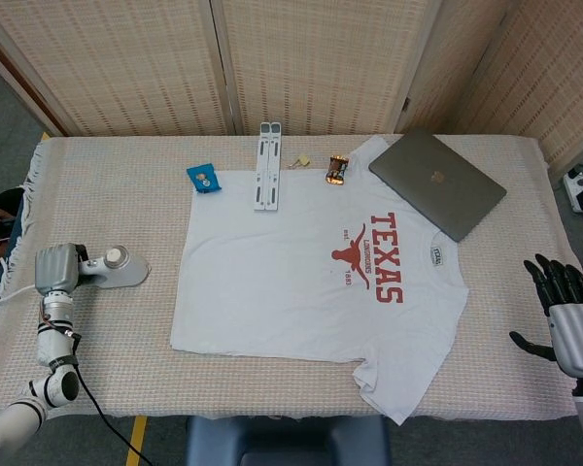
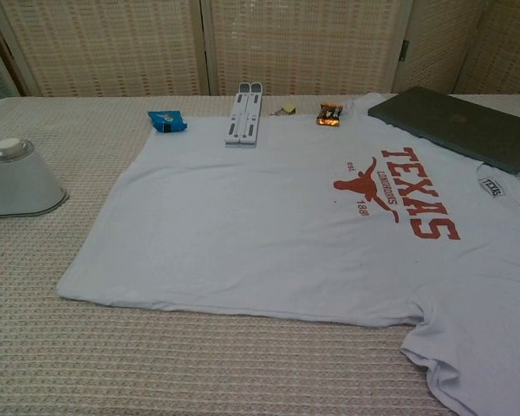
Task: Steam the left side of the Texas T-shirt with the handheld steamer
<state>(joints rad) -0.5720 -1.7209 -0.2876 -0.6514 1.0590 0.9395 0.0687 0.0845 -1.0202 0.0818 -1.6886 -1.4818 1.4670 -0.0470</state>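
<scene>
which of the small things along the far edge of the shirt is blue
The blue packet, the leftmost one, just off the shirt's far left corner. The folding stand beside it is white, and the snack wrapper further right is orange and dark.
</scene>
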